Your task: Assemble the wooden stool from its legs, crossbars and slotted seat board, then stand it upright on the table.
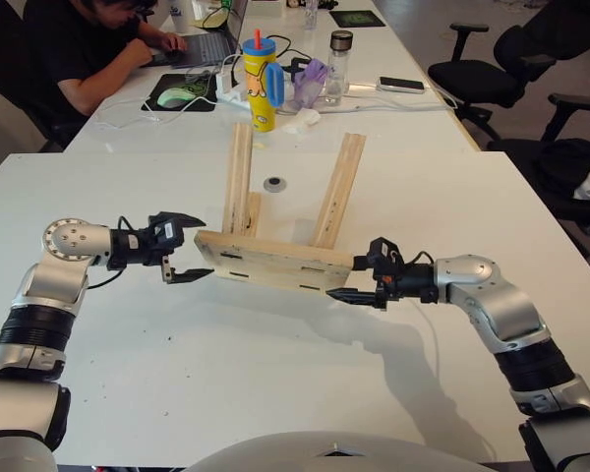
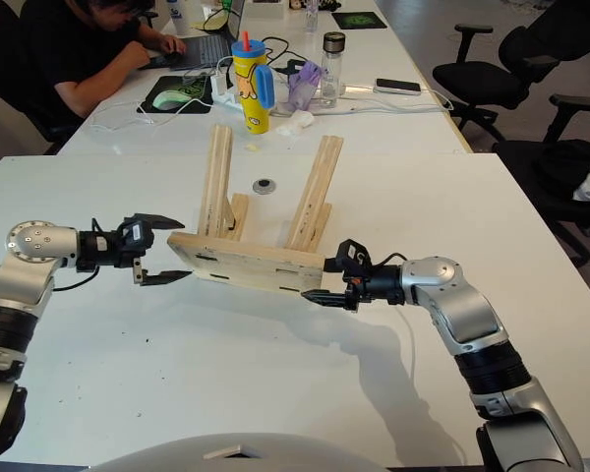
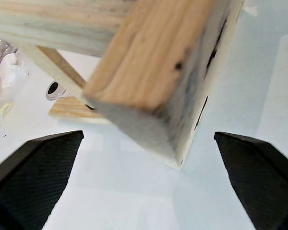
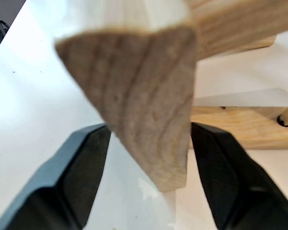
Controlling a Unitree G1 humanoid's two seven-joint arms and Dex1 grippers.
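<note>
With the stool (image 1: 275,261) lying on its side mid-frame on the bench (image 1: 275,393), your right gripper (image 1: 346,275) was closing on its right end while your left gripper (image 1: 201,248) hung spread beside the left end, so a one-sided lift could have twisted it loose.

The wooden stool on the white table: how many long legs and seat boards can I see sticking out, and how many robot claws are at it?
long pale wooden legs: 2
flat slotted wooden seat board: 1
black two-finger grippers: 2
Total: 5
</note>
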